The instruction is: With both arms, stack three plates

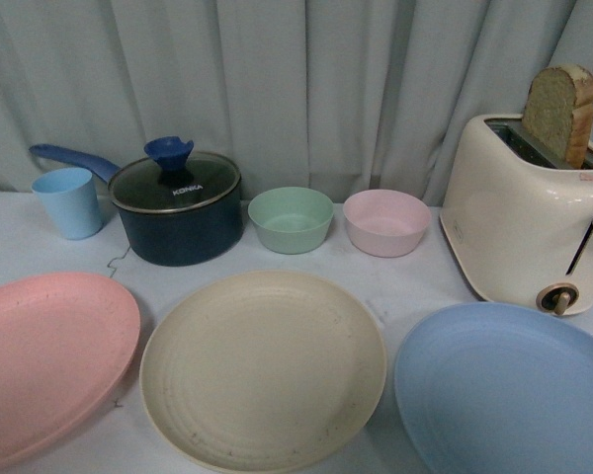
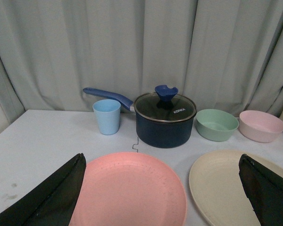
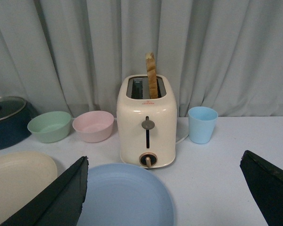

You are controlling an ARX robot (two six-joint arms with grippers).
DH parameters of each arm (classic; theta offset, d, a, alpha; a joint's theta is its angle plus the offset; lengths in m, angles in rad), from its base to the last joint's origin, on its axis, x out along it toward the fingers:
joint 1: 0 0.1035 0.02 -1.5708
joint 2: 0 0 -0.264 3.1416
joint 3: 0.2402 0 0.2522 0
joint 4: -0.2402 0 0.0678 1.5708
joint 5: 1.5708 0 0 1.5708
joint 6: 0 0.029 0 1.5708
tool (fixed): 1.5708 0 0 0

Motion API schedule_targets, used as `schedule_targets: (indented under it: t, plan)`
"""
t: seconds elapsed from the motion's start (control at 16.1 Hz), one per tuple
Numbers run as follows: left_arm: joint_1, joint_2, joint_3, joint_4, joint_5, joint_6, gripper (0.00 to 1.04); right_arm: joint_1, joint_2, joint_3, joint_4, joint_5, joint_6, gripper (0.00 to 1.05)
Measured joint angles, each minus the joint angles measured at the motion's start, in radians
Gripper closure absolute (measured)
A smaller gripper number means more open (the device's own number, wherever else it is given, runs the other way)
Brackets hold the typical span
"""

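Three plates lie side by side along the table's front edge: a pink plate (image 1: pixel 44 360) at the left, a cream plate (image 1: pixel 262 365) in the middle, a light blue plate (image 1: pixel 504 390) at the right. None overlaps another. Neither arm shows in the front view. My left gripper (image 2: pixel 162 162) hangs open above the pink plate (image 2: pixel 129 190), its right finger over the cream plate (image 2: pixel 221 186). Open as well, my right gripper (image 3: pixel 165 162) hovers with the light blue plate (image 3: pixel 125 197) under its left finger and bare table under the other.
Behind the plates stand a light blue cup (image 1: pixel 69 201), a dark blue lidded saucepan (image 1: pixel 176 209), a green bowl (image 1: pixel 291 219), a pink bowl (image 1: pixel 386 222) and a cream toaster (image 1: pixel 524 212) holding a bread slice (image 1: pixel 559 111). A second blue cup (image 3: pixel 202 124) stands beyond the toaster. A curtain closes the back.
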State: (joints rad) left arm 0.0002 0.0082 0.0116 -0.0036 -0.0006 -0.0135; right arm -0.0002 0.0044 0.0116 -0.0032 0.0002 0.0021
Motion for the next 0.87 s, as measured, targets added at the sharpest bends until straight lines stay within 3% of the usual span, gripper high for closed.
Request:
schedule_targets:
  t: [0.87]
  plan:
    - [0.000, 0.000, 0.000, 0.000, 0.000, 0.000, 0.07, 0.000, 0.000, 0.000, 0.000, 0.000, 0.000, 0.06]
